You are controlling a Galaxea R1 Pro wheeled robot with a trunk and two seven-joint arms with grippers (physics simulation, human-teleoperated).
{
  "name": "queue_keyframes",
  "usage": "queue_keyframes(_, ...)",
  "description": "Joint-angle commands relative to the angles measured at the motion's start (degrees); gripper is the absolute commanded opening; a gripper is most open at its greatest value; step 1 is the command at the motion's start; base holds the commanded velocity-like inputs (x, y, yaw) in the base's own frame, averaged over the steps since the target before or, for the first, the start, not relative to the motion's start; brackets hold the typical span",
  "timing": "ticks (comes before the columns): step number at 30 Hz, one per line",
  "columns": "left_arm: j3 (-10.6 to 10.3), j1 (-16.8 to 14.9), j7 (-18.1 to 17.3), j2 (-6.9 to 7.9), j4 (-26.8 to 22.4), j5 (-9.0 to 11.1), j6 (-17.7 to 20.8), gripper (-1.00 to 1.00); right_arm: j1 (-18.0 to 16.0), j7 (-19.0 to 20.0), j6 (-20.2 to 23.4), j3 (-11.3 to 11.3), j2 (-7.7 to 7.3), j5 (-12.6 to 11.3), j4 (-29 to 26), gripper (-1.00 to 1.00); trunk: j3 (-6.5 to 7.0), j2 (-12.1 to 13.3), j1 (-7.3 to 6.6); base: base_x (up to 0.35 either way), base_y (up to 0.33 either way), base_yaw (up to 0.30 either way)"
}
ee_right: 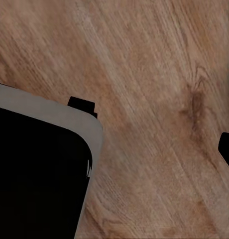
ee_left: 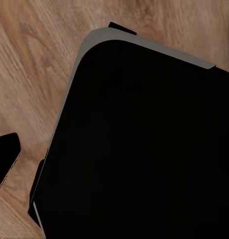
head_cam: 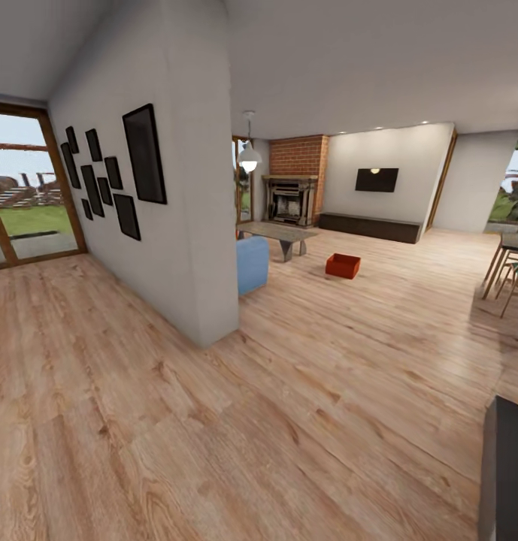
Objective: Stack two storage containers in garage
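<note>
One red-orange storage container [head_cam: 343,265] sits far ahead on the light wood planks of the living room [head_cam: 379,315], just right of a low coffee table [head_cam: 281,234]. The second container is out of view, and so are the garage and its concrete floor. The left wrist view looks down on my black base [ee_left: 144,144] over the planks, with one dark fingertip [ee_left: 6,158] at the frame's edge. The right wrist view shows the base corner [ee_right: 35,169] and a sliver of fingertip [ee_right: 227,149]. Neither view shows how the jaws stand.
A grey wall end [head_cam: 191,225] hung with black frames juts out between me and the blue sofa [head_cam: 252,263]. A brick fireplace [head_cam: 292,195] and wall TV [head_cam: 377,179] stand at the back. At the right are dining chairs [head_cam: 510,274]; a dark cabinet [head_cam: 507,473] stands near right.
</note>
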Motion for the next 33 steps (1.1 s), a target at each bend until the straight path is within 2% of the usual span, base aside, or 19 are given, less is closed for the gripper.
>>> queue_keyframes(1,0.08,-0.02,0.06,-0.01,0.0,0.12,-0.12,1.0,-0.07,-0.21,-0.28,0.39,0.05,-0.19,0.18,1.0,-0.06,-0.03,0.03,0.325,0.081,-0.168)
queue_keyframes(10,0.08,0.01,0.06,-0.01,0.0,0.2,-0.2,1.0,-0.07,-0.22,-0.21,0.39,0.01,-0.24,0.18,1.0,-0.06,-0.03,0.03,0.319,0.156,-0.255)
queue_keyframes(33,0.14,-0.01,0.06,-0.01,0.0,0.25,0.15,1.0,-0.07,-0.22,-0.11,0.59,0.1,0.06,0.18,1.0,-0.06,-0.03,0.03,0.301,0.223,-0.281)
